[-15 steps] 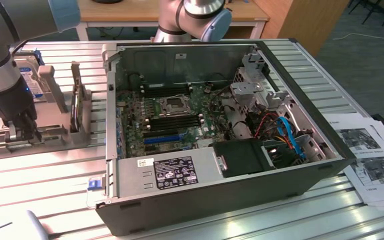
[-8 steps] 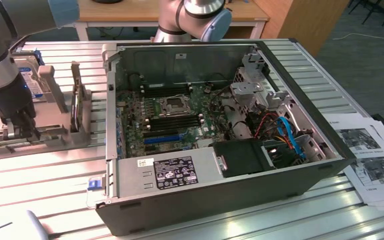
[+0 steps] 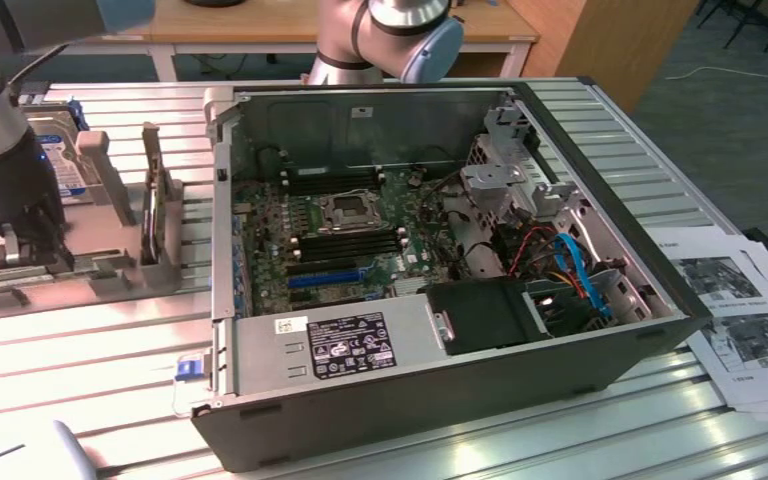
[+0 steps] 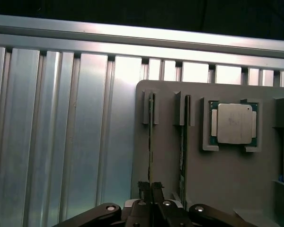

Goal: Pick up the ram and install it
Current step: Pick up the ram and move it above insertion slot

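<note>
The ram (image 4: 150, 137) is a thin green stick seen edge-on, standing in a slot of the grey holder (image 4: 227, 179). My gripper (image 4: 150, 189) is directly over it, with both fingers pinched together on its upper edge. A second stick (image 4: 183, 142) stands in the neighbouring slot, apart from the fingers. In the exterior view my gripper (image 3: 24, 250) reaches down into the holder (image 3: 91, 280) at the exterior view's left, beside the open computer case (image 3: 424, 380).
A processor chip (image 4: 231, 124) sits in a recess of the holder. A hard drive (image 3: 64, 150) stands upright at the holder's back. Inside the case the motherboard (image 3: 344, 240) lies flat with black and blue slots. Papers (image 3: 744, 320) lie on the slatted metal table at the exterior view's right.
</note>
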Motion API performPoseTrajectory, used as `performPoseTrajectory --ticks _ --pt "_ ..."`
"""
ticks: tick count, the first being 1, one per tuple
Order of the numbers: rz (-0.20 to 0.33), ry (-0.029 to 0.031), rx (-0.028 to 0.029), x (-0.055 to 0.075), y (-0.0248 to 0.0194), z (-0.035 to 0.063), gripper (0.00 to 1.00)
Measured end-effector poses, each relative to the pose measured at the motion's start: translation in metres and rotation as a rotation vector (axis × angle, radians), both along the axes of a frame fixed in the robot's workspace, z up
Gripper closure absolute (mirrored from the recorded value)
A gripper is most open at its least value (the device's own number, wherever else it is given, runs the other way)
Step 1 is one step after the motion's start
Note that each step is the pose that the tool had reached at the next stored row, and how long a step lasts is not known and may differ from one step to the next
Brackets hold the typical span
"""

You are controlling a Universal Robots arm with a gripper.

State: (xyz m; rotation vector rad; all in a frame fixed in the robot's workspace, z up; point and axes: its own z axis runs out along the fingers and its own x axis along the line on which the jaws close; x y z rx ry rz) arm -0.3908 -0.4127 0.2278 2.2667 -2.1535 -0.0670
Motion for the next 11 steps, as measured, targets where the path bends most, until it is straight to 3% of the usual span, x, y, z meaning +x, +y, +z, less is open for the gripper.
performPoseTrajectory --ticks 11 --pt "0.0 0.0065 -0.0002 0.001 0.0 0.0294 0.88"
